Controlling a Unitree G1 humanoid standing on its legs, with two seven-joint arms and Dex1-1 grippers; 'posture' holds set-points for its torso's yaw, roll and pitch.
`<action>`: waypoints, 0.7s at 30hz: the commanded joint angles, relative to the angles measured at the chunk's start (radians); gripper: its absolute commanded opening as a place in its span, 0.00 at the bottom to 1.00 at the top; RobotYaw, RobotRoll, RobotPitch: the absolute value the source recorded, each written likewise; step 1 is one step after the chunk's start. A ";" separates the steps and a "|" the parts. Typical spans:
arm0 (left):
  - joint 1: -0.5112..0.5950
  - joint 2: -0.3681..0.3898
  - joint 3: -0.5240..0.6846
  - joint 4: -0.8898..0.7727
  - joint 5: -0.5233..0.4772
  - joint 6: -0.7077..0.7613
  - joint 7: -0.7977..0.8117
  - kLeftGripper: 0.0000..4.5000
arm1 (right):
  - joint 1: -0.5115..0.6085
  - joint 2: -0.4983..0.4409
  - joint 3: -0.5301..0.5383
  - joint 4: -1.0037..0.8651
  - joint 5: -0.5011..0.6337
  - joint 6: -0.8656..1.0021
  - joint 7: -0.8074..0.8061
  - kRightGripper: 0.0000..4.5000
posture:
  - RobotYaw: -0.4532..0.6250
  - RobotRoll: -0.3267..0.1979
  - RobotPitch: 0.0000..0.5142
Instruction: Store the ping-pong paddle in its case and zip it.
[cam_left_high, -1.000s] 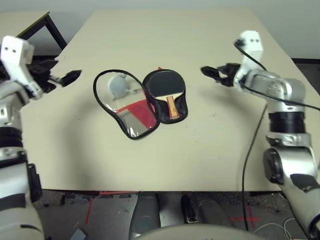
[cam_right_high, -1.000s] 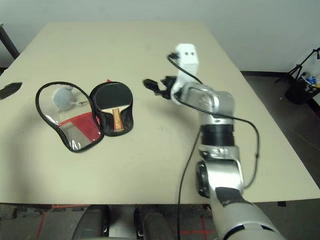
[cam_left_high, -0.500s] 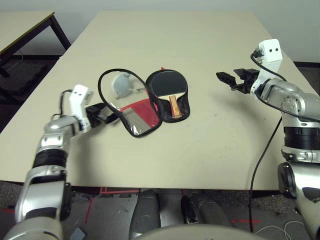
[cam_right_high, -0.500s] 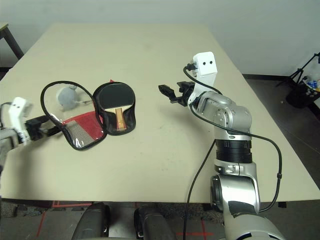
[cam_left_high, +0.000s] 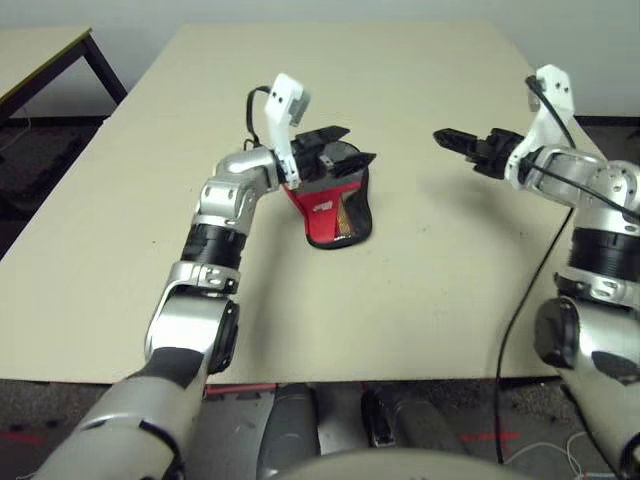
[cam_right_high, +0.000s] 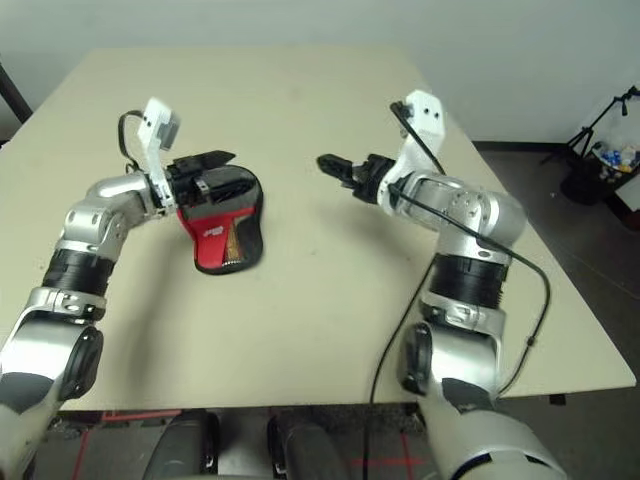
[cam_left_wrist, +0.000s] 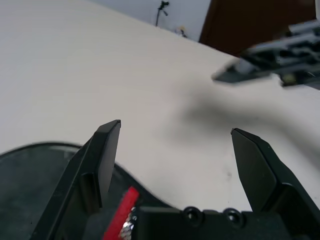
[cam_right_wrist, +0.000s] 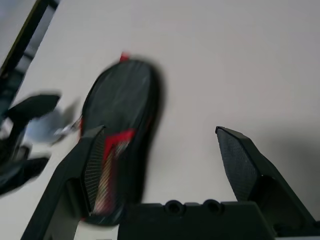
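Case (cam_left_high: 335, 210) folded shut, red panel up, on the table (cam_left_high: 420, 300); both arms' fingers spread, empty.

Surface (cam_left_high: 420, 300): beige, matte, rectangular. Second table (cam_left_high: 45, 50): beige top, black leg, beyond the far left corner. Tripod (cam_right_high: 605, 130): black, on dark floor at right. Floor tape (cam_left_high: 195, 388): red marks below the near edge.

Silver jointed forearms with black bands at the joints. Each wrist bears a white camera block and a black cable. The left gripper (cam_left_high: 350, 146) and right gripper (cam_left_high: 447, 137) have black wedge-shaped fingers.
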 joint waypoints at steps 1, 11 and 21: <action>0.027 0.052 0.038 -0.109 -0.039 0.066 -0.005 1.00 | -0.004 0.071 -0.063 -0.029 0.015 0.162 -0.059 1.00 | 0.55 0.62 0.18; 0.194 0.242 0.061 -0.365 -0.114 0.272 -0.040 1.00 | 0.053 0.085 0.022 0.033 0.095 0.173 -0.148 1.00 | 0.60 0.62 0.17; 0.352 0.289 0.064 -0.511 -0.148 0.350 -0.010 1.00 | 0.016 0.105 0.087 0.197 -0.007 0.148 -0.152 1.00 | 0.62 0.62 0.16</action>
